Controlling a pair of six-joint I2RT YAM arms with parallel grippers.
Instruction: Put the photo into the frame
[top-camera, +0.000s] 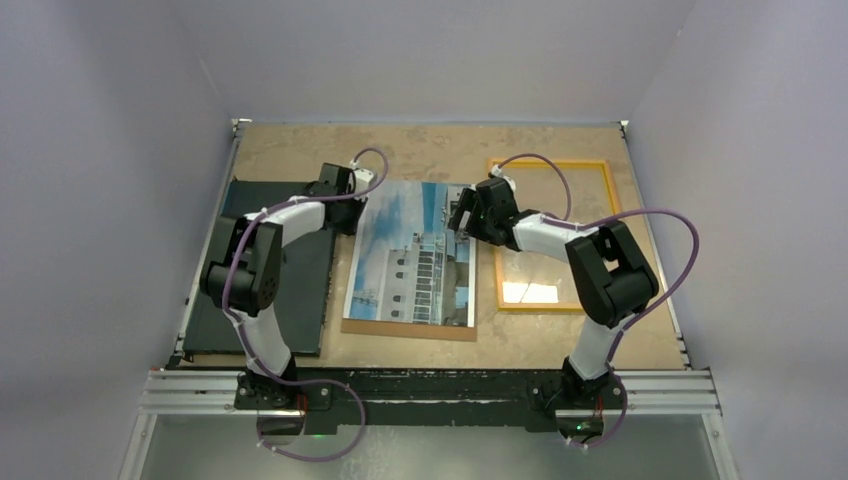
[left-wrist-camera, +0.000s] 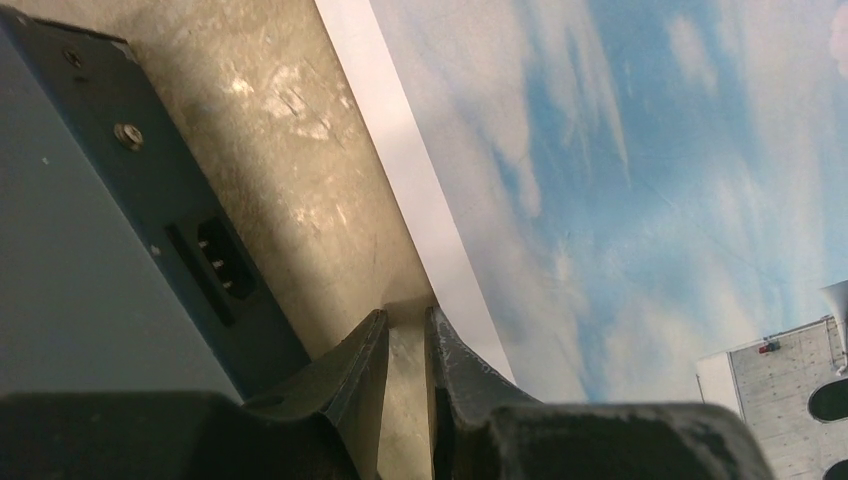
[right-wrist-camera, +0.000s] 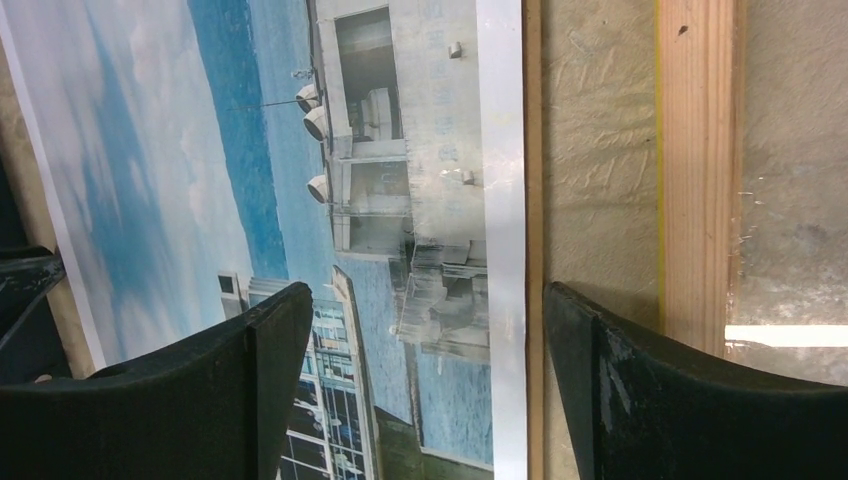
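Note:
The photo (top-camera: 415, 255), a white building under blue cloudy sky, lies flat in the middle of the table on a brown backing board (top-camera: 410, 328). The yellow-orange frame (top-camera: 600, 170) lies flat to its right. My left gripper (top-camera: 350, 218) is at the photo's upper left edge. In the left wrist view the gripper (left-wrist-camera: 407, 320) is open only a narrow gap, with bare table between its tips and one tip at the white margin of the photo (left-wrist-camera: 650, 180). My right gripper (top-camera: 462, 220) is open wide. In the right wrist view the gripper (right-wrist-camera: 430, 300) straddles the photo's (right-wrist-camera: 250, 150) right margin.
A black flat board (top-camera: 265, 290) lies left of the photo, close to my left gripper, and shows in the left wrist view (left-wrist-camera: 80, 250). The frame's wooden bar (right-wrist-camera: 695, 150) runs just right of my right gripper. A strip of table separates the backing board's edge (right-wrist-camera: 533, 150) from it.

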